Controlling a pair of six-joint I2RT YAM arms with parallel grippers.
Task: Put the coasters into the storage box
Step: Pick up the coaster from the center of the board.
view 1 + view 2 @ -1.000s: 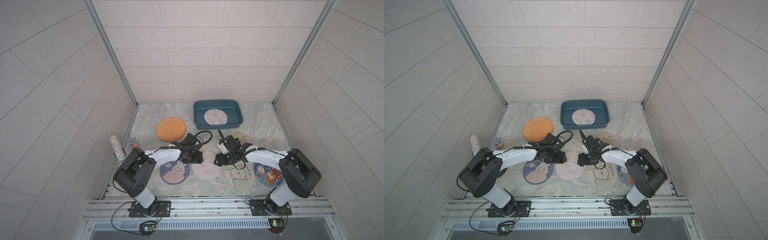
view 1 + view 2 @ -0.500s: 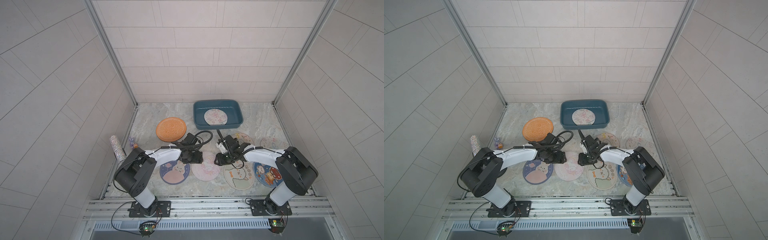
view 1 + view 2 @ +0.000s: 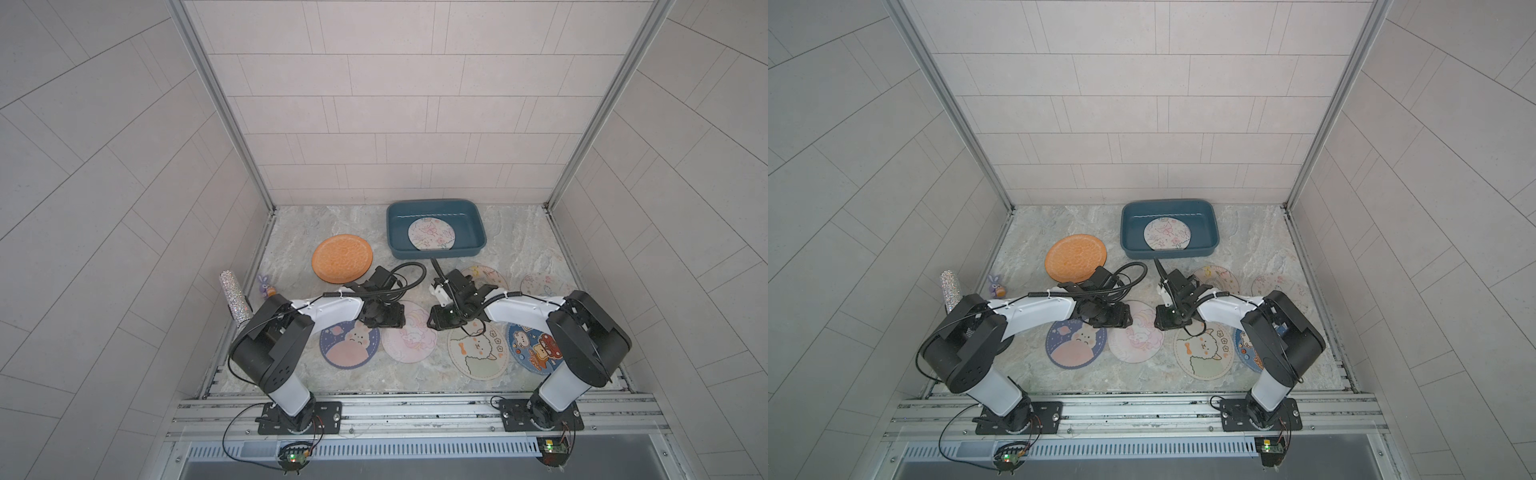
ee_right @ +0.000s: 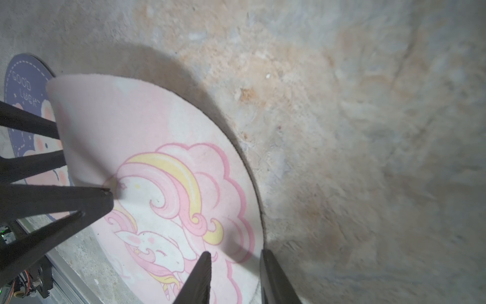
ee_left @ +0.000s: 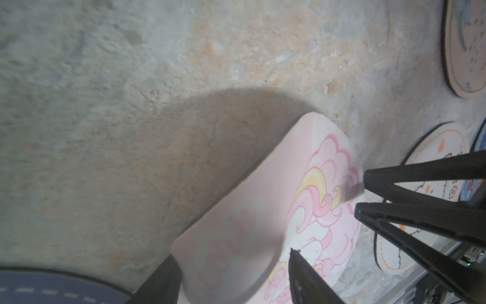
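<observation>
Lying on the stone table (image 3: 299, 232), well short of the blue box (image 3: 432, 202), the pink coaster (image 3: 411, 340) curls up between the left gripper's (image 5: 231, 263) spread fingers, grip unclear. The right gripper (image 4: 235, 254) straddles the opposite edge, unclenched.

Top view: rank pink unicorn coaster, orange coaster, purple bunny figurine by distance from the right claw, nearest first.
1. pink unicorn coaster: at the right claw, front centre.
2. orange coaster: back left.
3. purple bunny figurine: far left.
</observation>
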